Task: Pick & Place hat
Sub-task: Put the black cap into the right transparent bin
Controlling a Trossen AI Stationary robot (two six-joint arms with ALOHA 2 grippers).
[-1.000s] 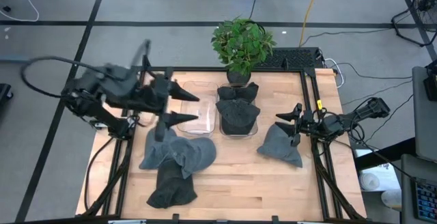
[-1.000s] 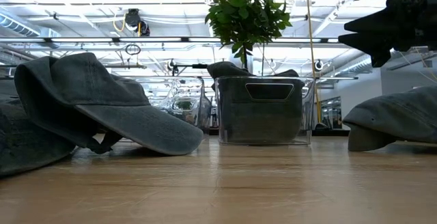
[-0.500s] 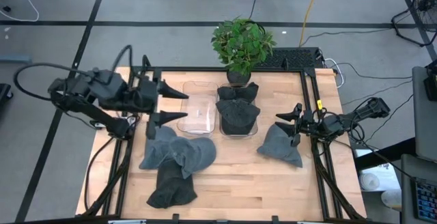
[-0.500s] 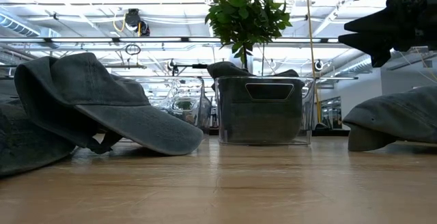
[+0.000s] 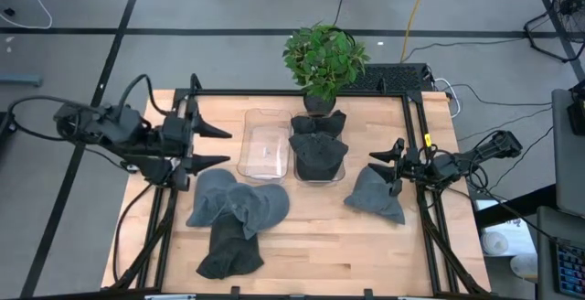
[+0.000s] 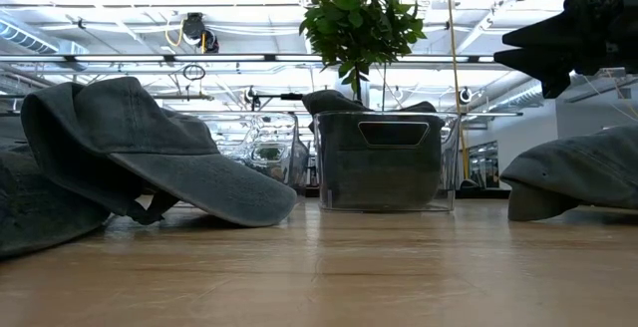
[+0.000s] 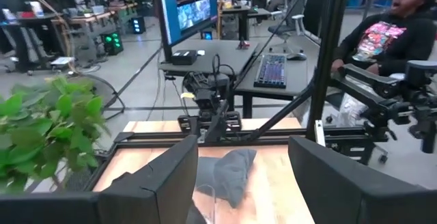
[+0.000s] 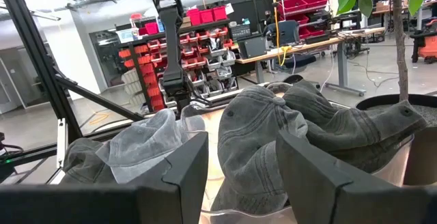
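Observation:
Several grey hats lie in a pile [image 5: 236, 213] on the table's near left. More hats [image 5: 317, 149] fill a clear bin [image 6: 386, 163] below the plant. One hat [image 5: 373, 197] rests by its crown on the right side. My left gripper [image 5: 228, 147] hovers open at the left edge, beyond the pile, with nothing between its fingers [image 7: 171, 176]. My right gripper [image 5: 379, 172] stands open just above the right hat [image 6: 578, 172], clear of it in the low view.
An empty clear bin [image 5: 265, 154] stands left of the full one. A potted plant [image 5: 324, 58] sits at the far edge. Black frame rails [image 5: 416, 126] border the table. Bare wood shows along the near edge [image 5: 320, 245]. A person sits beyond the table [image 7: 389, 39].
My left gripper has drawn back from over the empty clear bin toward the table's left edge and sunk lower, staying open and holding nothing. The hats have kept their places.

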